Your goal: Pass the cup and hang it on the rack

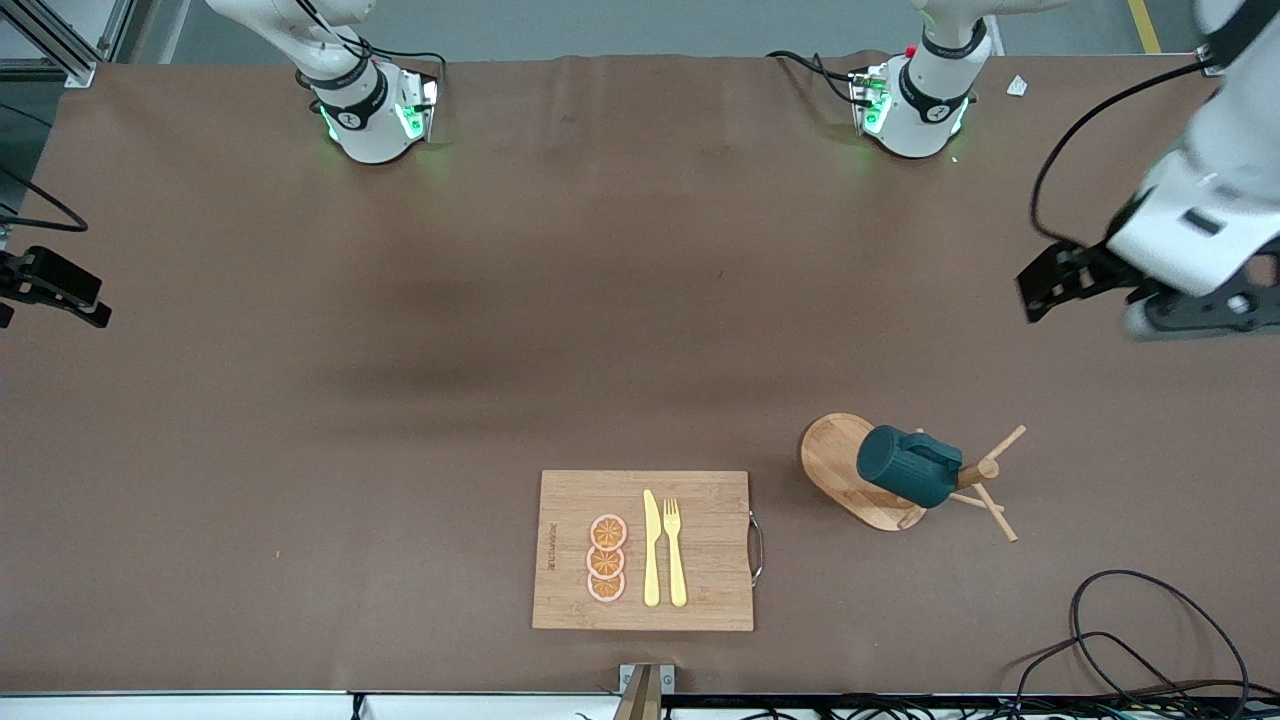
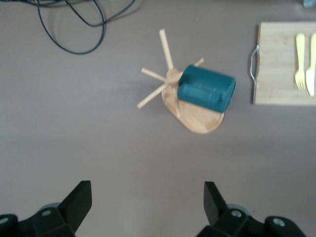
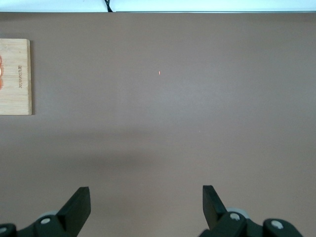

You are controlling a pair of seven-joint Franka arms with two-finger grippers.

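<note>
Cup [image 1: 908, 466] hangs on the rack [image 1: 845, 470], its dark teal body tipped on its side above the oval bamboo base, mouth turned toward the right arm's end of the bench [image 1: 400, 400]. The rack's thin pegs splay out from the post past the cup, toward the left arm's end. From my left wrist view the same pairing shows plainly: cup [image 2: 206, 89] slung against the post, rack [image 2: 200, 118] base under it, nothing of mine touching either.

My left fingers [image 1: 1085, 285] hang in the air over bare bench at the left arm's end, spread wide and holding nothing; in the left wrist view [image 2: 148, 200] the two dark tips stand well apart with only brown surface between them. My right fingers [image 1: 50, 285] sit at the edge of the front view over the right arm's end of the bench, likewise spread wide and empty; the right wrist view [image 3: 146, 202] shows the tips parted over plain bench.

Beside the rack, toward the right arm's end, lies a bamboo cutting board [image 1: 700, 500] with a metal handle on the edge facing the rack. On it rest three orange slices [image 1: 607, 558] in a row, a yellow knife [image 1: 651, 548] and a yellow fork [image 1: 675, 552] side by side. A black cable [image 1: 1150, 630] loops on the bench nearer the front camera than the rack.
</note>
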